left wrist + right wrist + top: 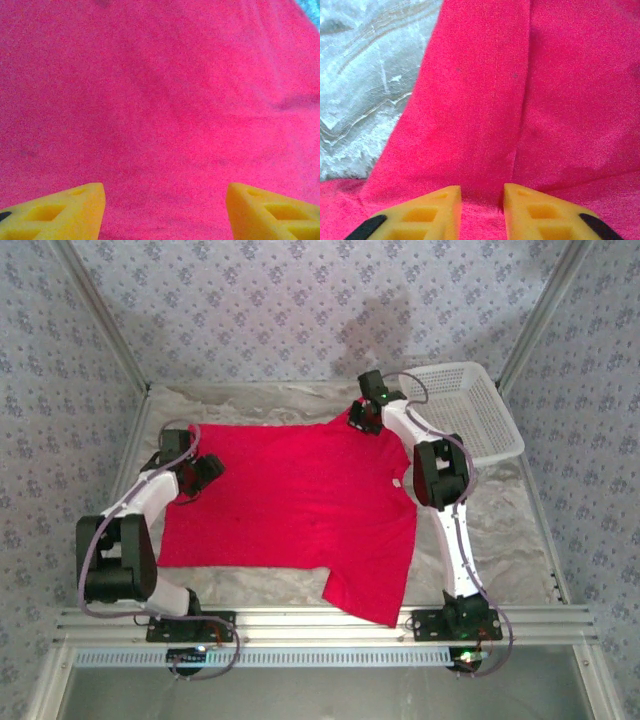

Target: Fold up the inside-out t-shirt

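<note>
**Right side closing, left open**

The inside-out t-shirt lies spread across the counter. Near the far edge the right end effector is closing on a fold of it; by the left edge the left end effector hangs open over it.

No legible text, brand, number or sign anywhere in room. Small white neck tag on red t-shirt: too small to make out any print.
</note>
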